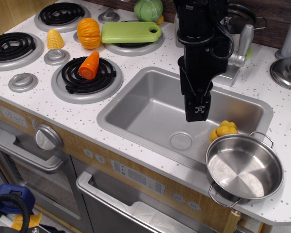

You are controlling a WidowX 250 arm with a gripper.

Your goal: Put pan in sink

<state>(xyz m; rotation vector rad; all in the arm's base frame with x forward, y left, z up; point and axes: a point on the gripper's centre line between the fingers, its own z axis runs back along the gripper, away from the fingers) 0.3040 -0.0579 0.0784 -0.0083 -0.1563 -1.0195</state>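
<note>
The shiny steel pan (245, 167) with two wire loop handles sits upright and empty on the white speckled counter, at the front right corner of the sink (145, 104), its left edge overlapping the sink's rim. The grey basin has a round drain (181, 141). My black gripper (196, 114) hangs point-down over the middle right of the sink, above and left of the pan and apart from it. It holds nothing. Its fingers line up one behind the other, so the gap does not show.
A yellow toy vegetable (224, 130) lies in the sink's right corner beside the pan. A faucet (242, 48) and steel pot (242, 19) stand behind the sink, a steel lid (287, 73) at right. Burners hold an orange carrot (89, 65) and green board (131, 31).
</note>
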